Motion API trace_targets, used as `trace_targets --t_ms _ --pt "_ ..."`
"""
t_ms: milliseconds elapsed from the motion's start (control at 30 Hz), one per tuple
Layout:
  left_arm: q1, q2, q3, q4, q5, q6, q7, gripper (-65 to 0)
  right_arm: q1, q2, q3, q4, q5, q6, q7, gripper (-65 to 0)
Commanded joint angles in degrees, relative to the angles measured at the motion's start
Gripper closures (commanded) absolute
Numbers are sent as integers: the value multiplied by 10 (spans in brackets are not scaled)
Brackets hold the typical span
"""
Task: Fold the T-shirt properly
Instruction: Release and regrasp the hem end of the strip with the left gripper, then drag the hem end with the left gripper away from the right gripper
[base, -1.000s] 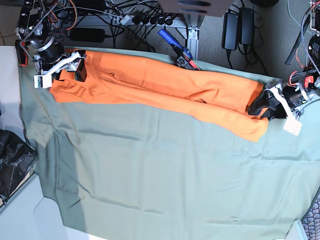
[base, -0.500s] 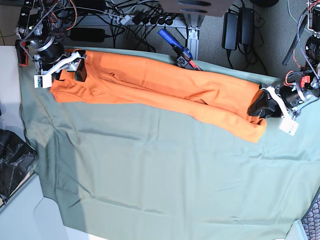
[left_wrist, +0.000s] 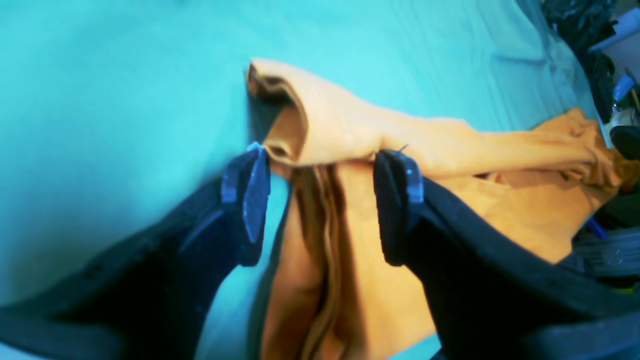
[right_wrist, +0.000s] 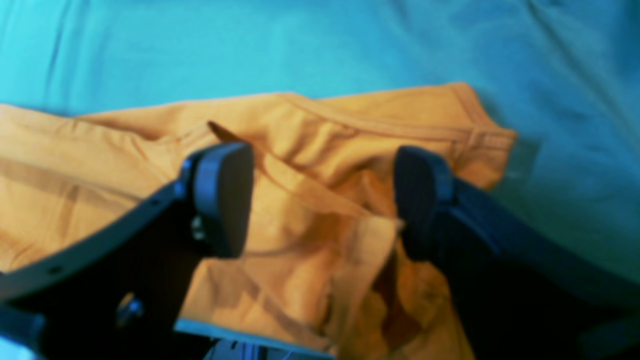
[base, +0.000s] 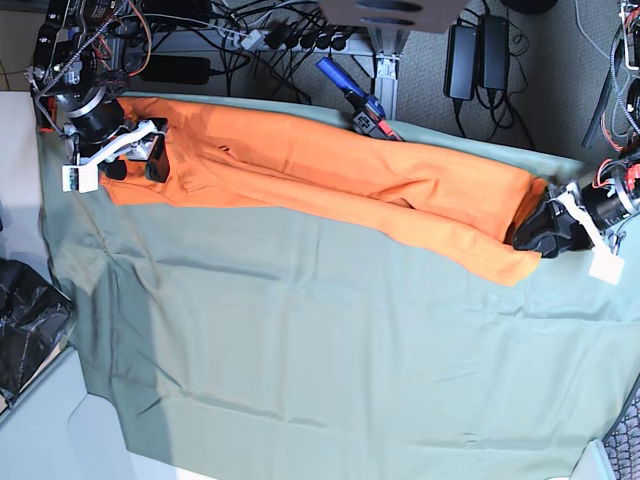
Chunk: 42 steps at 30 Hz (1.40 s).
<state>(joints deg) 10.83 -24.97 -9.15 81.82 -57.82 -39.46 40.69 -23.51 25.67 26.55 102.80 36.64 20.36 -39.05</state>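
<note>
The T-shirt (base: 330, 180) is laid as a long folded orange band across the upper part of the base view, running from the upper left down to the right of centre, on the sage-green cloth (base: 320, 360). Its left end is met by the right gripper (base: 135, 158) in the upper left of the frame, and its right end by the left gripper (base: 540, 235) at the right edge. In the left wrist view the left gripper (left_wrist: 320, 200) is seen with its jaws held partly open, a rolled fold of the T-shirt (left_wrist: 350, 135) lying just past the fingertips and more orange fabric between them; contact with the pads cannot be made out. In the right wrist view the right gripper (right_wrist: 325, 200) is spread wide above bunched fabric of the T-shirt (right_wrist: 310, 150), whose hemmed edge is shown toward the upper right; both wrist views are blurred and tinted. The far edge of the shirt lies close to the back edge of the cloth, beyond which cables and power adapters (base: 478, 50) are seen. The lower two thirds of the cloth are left as open, lightly creased surface, and a dark bag (base: 25, 325) is cut off at the left edge.
</note>
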Motion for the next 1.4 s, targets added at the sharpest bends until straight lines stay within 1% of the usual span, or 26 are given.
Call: trace_targets --t_ms 0,300,367,433,500,600,667,967,1033,1133,1167,1233,1300,1367 --pt "-3 -7 -1 7 -12 -5 -8 -366 1 9 7 9 7 55 10 -435" --pt "-3 -4 -1 6 -15 -5 -8 -366 1 9 7 9 7 56 6 -435" --pt "-4 -2 -2 6 -13 9 -13 -366 1 9 7 9 7 55 1 -435" --pt "-5 4 -2 6 3 38 -20 -366 0 9 7 9 7 55 0 -435" --pt "-7 16 -2 5 11 45 -23 -366 0 9 7 9 7 56 -2 -435" --pt "-9 33 -2 5 14 45 -23 -366 0 9 7 9 7 55 -2 -435" --pt "-8 38 -2 5 16 45 -23 -366 0 9 7 9 7 55 -3 -435" --pt "-12 38 -3 5 22 45 -19 -366 0 9 7 9 12 55 -4 -434" --pt "-13 38 -10 5 26 45 -17 -366 2 9 7 12 26 55 -4 -434" --pt "-13 38 -35 5 23 44 7 -366 10 9 7 30 33 55 -5 -434" --pt "-13 37 -45 6 23 33 8 -366 15 9 7 38 32 55 -5 -434" --pt "-11 30 -56 6 -5 -5 17 -366 25 9 7 55 32 56 -5 -434" --pt "-11 19 -59 7 -42 -5 41 -366 33 9 7 63 32 56 -5 -434" --pt "-11 6 -58 7 -60 -5 50 -366 42 8 7 63 32 56 -5 -433"
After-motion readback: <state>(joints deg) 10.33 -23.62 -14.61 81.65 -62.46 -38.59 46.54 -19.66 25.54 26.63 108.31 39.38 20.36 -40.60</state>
